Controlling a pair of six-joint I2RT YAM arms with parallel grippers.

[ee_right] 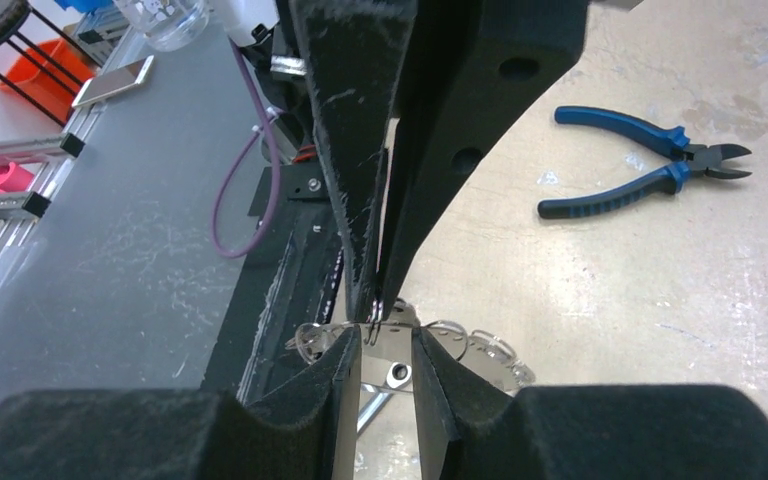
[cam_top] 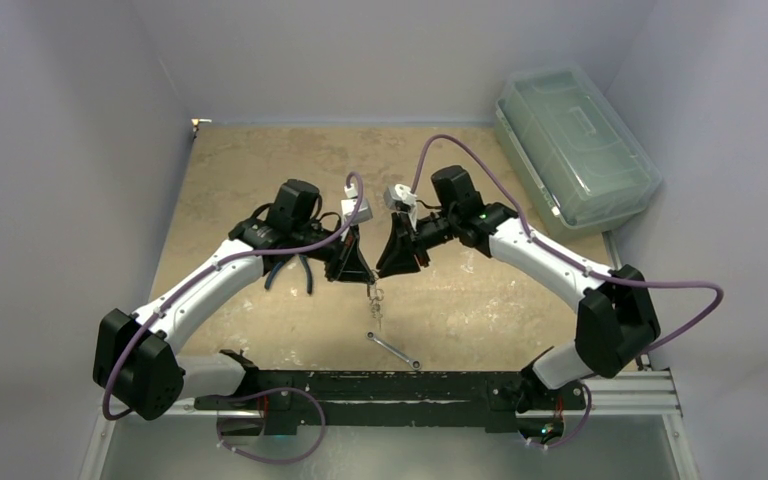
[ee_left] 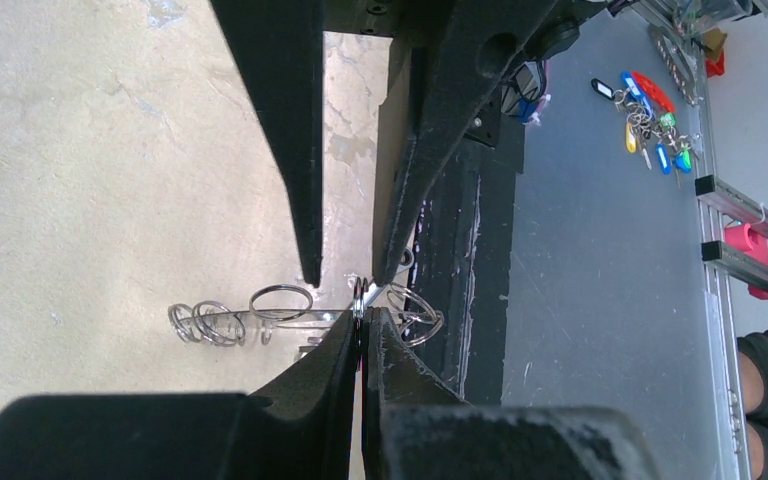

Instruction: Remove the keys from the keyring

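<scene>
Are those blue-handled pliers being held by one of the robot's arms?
No, the blue-handled pliers lie alone on the table, away from either tool.

The scene is lit evenly and softly from above; no hard shadows are cast on the desk (cam_top: 260, 170), only faint dark patches beneath the arms. The overhead view is moderately bright but slightly soft, and the small metal parts at its centre are rendered too small to be resolved. In both wrist views the near black jaws are dark but still shown with surface detail, while the pale desk is well exposed. Bright glints are seen on the wire rings (ee_left: 280, 301). The blue-handled pliers (ee_right: 640, 165) are rendered sharply.
</scene>
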